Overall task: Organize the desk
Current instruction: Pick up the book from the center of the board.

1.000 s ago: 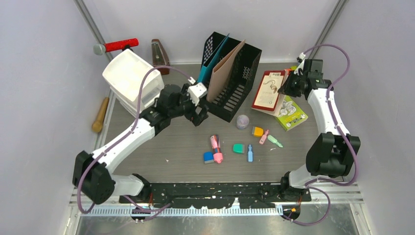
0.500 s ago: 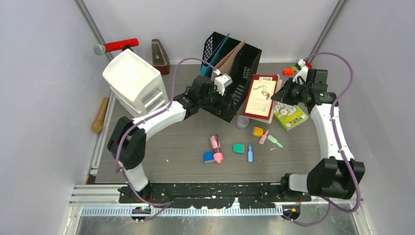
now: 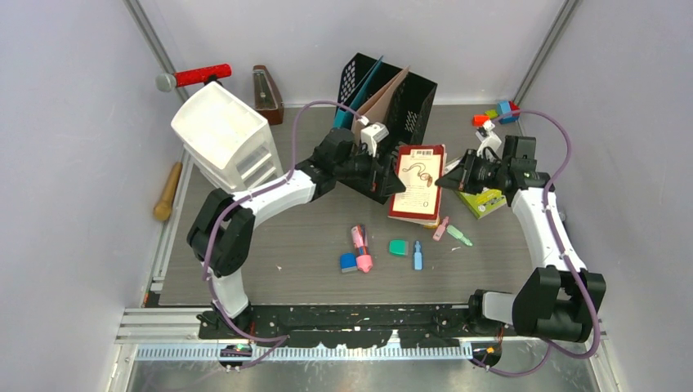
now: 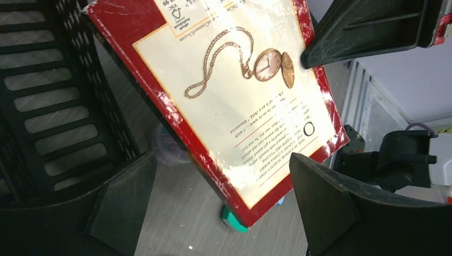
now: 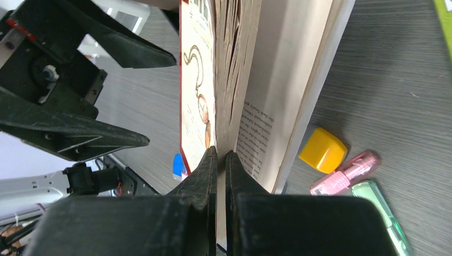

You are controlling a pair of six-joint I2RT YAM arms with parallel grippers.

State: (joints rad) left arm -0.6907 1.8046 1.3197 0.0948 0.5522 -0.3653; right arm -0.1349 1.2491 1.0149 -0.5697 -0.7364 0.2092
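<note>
Book (image 3: 417, 184) w/ a red edge and a gold watch pic on the front hangs tilted over the desk surface (image 3: 270, 245), mid-right, just beside the black file rack (image 3: 384, 122). R jaws are pinched tight on the front cover and some pages at the book's right edge. The other pages and the back cover sag open. L jaws are spread wide w/ nothing in them, at the book's left side. Can't tell if they touch it.

The desk surface is the big grey wood top btw the pale walls, w/ a black rail (image 3: 359, 318) at the near edge. Near the book's low end lie a yellow block (image 5: 322, 151), a small pink marker (image 3: 441, 229) and a green marker (image 3: 459, 237). A green box (image 3: 484, 202) lies under the R wrist. Mid-surface: teal eraser (image 3: 398, 247), blue pen (image 3: 418, 256), big pink marker (image 3: 359, 245), blue block (image 3: 348, 262). A white drawer box (image 3: 221, 135) is at far left.
</note>
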